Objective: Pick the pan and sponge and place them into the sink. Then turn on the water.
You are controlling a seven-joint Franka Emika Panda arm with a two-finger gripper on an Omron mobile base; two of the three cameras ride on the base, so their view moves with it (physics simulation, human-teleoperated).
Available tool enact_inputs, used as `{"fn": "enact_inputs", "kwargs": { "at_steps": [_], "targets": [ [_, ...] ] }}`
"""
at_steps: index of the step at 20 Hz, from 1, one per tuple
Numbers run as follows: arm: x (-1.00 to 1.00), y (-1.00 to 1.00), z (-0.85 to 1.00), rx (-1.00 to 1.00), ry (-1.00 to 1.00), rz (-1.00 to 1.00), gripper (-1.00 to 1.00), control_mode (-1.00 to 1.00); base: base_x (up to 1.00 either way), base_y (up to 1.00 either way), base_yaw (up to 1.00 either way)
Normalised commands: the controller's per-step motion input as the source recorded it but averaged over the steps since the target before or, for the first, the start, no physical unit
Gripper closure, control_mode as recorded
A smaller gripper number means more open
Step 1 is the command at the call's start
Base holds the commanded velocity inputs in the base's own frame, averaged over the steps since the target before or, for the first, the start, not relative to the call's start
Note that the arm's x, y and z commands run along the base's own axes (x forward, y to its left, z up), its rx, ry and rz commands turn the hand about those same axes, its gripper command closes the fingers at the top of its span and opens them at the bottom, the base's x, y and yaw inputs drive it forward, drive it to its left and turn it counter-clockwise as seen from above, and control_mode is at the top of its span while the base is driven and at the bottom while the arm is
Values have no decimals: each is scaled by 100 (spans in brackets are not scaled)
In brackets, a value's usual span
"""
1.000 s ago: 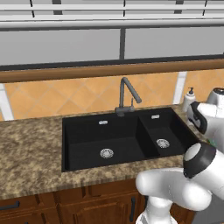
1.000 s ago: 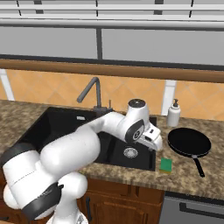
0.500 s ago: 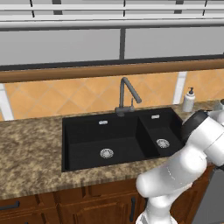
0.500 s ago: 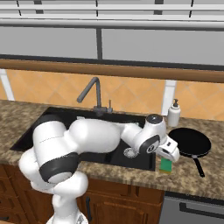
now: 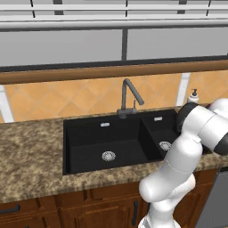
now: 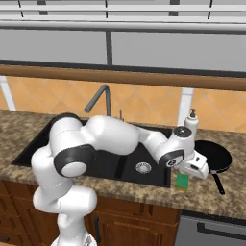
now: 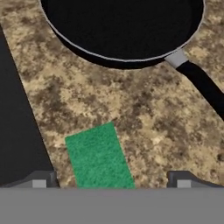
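Left base view: the arm has swung right across the sink (image 5: 111,142); the faucet (image 5: 129,95) stands clear to its left and the soap bottle (image 5: 193,95) behind it.

Right base view: the end effector (image 6: 194,168) has come down over the worktop (image 6: 211,192) since a second ago. The sponge (image 6: 182,181) lies just below it, the pan (image 6: 214,156) just beyond, so the sponge probably goes first.

Hand view: the finger tips (image 7: 39,179) stand wide apart, empty, with the sponge (image 7: 98,157) between them, nearer the left one. The pan (image 7: 124,26) lies ahead, well clear of the sponge; nothing blocks the descent.
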Motion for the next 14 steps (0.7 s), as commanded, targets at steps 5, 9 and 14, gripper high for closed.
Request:
{"fn": "enact_inputs", "kwargs": {
  "at_steps": [5, 9, 14],
  "targets": [
    [-2, 0, 0, 0, 11, 10, -100, -100, 0, 0, 0],
    [-10, 17, -14, 0, 3, 9, -100, -100, 0, 0, 0],
    [0, 19, -32, 0, 4, 11, -100, -100, 0, 0, 0]
  ]
}}
